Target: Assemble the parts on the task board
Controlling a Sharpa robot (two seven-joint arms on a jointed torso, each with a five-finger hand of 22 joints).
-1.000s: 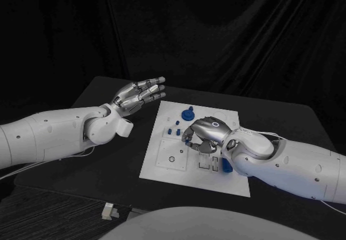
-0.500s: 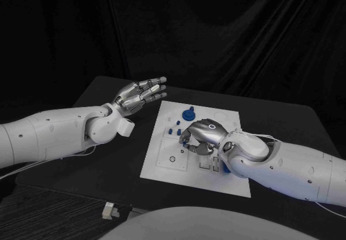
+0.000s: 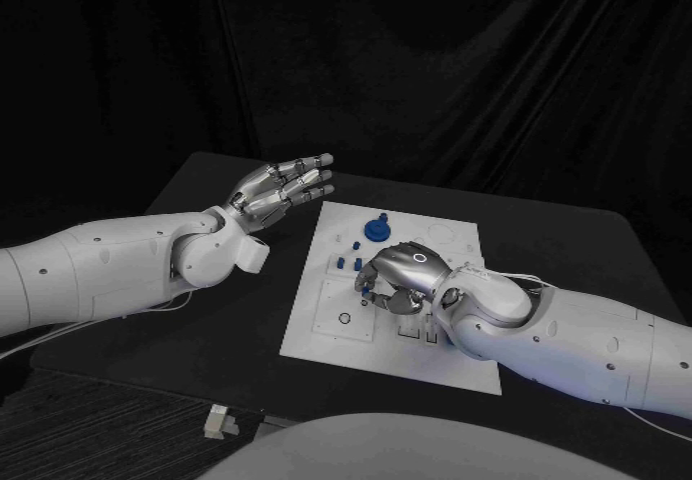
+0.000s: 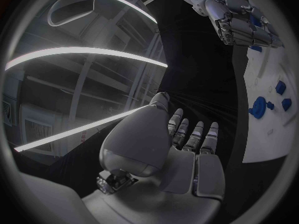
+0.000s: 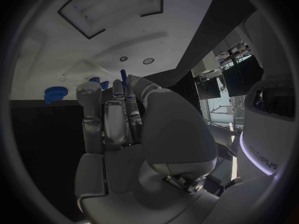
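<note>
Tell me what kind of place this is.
Probably a robotics lab or test cell: a black table against dark drapes, a white task board holding small blue parts, and strip lighting overhead in the left wrist view.

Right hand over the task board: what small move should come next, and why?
Probably a short lowering. The right hand pinches a thin blue part at its fingertips above the task board, near the small blue pegs. The left hand hovers open off the board.

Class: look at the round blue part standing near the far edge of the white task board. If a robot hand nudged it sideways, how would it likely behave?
The round blue part looks rigid, probably moulded plastic, so it should not bend. Small, so likely light. Its broad base on the task board suggests sliding rather than tipping.
</note>
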